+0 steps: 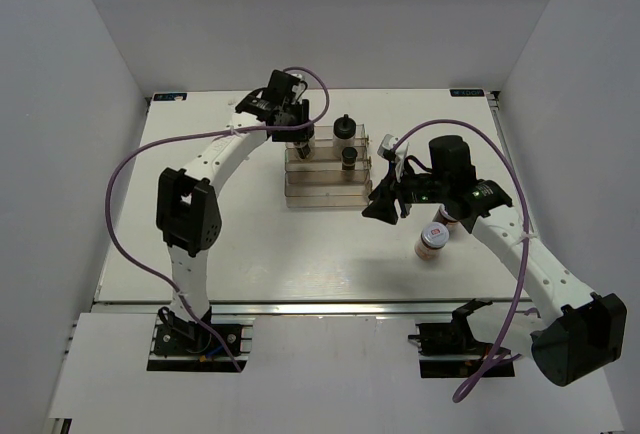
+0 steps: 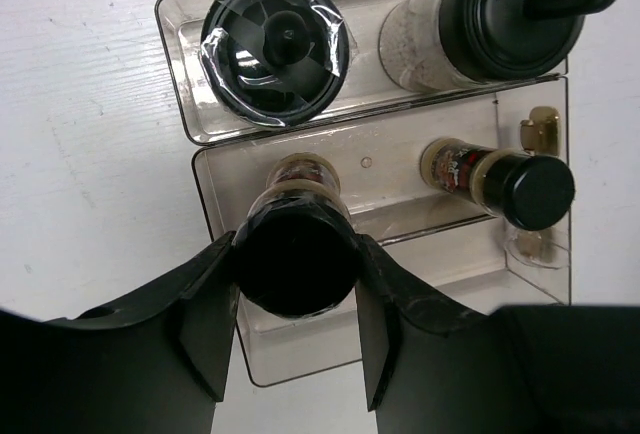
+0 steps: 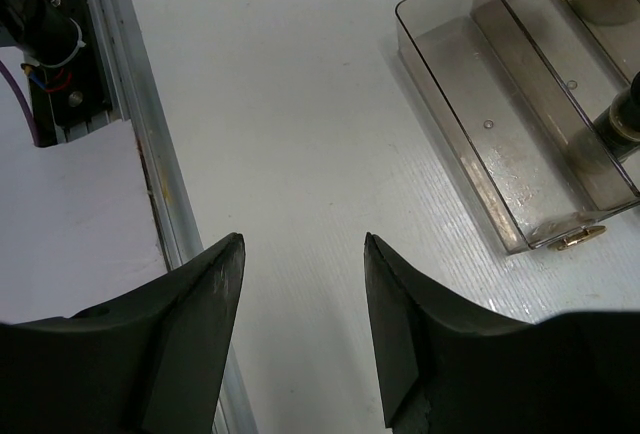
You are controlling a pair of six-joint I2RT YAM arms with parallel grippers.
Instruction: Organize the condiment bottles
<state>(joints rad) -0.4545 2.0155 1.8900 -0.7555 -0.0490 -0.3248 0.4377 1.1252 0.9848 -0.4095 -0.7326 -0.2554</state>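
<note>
Left pincer [image 2: 296, 252] clamps a dark jar [image 2: 298, 279]; your right pincer [image 3: 304, 244] hangs with jaws apart.
That jar hangs just above your rack's [image 2: 385, 169] middle step beside a second dark jar [image 2: 500, 182]; two knob-tops [image 2: 275, 49] [image 2: 500, 14] stand on the back step, and two white-lidded jars [image 1: 432, 241] on the table [image 1: 250, 244].

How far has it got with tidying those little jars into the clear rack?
About halfway. Done: two knob-topped jars stand in the back tier of the rack and one black-capped jar in the middle. In hand: the left gripper clamps a second dark jar just above the middle tier. Left: two white-lidded jars on the table; the right gripper is open and empty.
</note>
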